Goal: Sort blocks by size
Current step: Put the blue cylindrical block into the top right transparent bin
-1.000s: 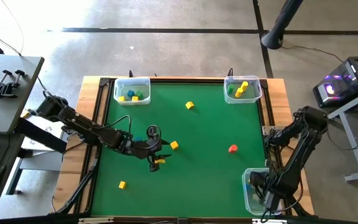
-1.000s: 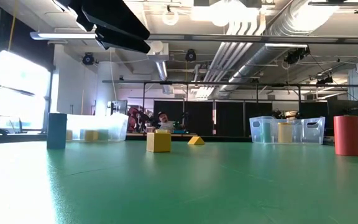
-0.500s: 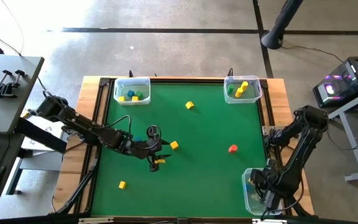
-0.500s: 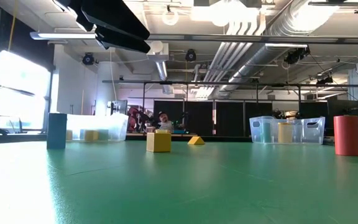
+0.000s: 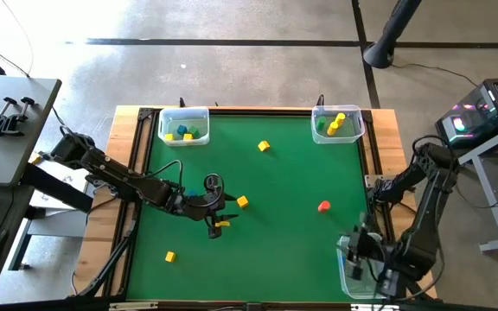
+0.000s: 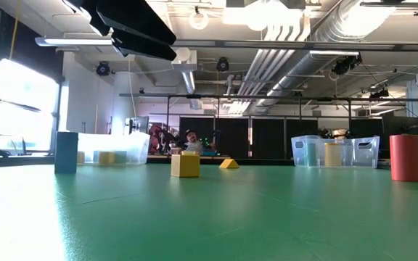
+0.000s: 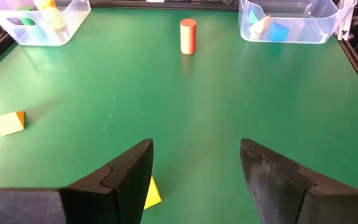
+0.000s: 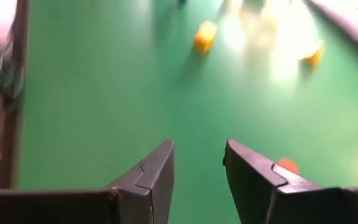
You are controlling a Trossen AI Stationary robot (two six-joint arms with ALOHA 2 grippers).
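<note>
Left gripper (image 5: 217, 223) open, empty, well above yellow block (image 5: 223, 225) mid-table; risk: block sits below one finger, could get nudged. Right gripper (image 8: 199, 163) parted, empty, near front-right bin (image 5: 346, 278)

Green table mat (image 5: 292, 181) framed by a wooden border (image 5: 386, 147). Three clear plastic bins on the mat: one (image 5: 184, 115) at 11 o'clock, one (image 5: 337, 113) at 1 o'clock, one (image 5: 346, 275) at 5 o'clock. Grey side table (image 5: 11, 130) at 9 o'clock, beyond the frame, carrying a small black clamp (image 5: 7, 114). Lit computer case (image 5: 482, 112) at 3 o'clock. Black floor tape (image 5: 232, 41) across the concrete at 12 o'clock.
</note>
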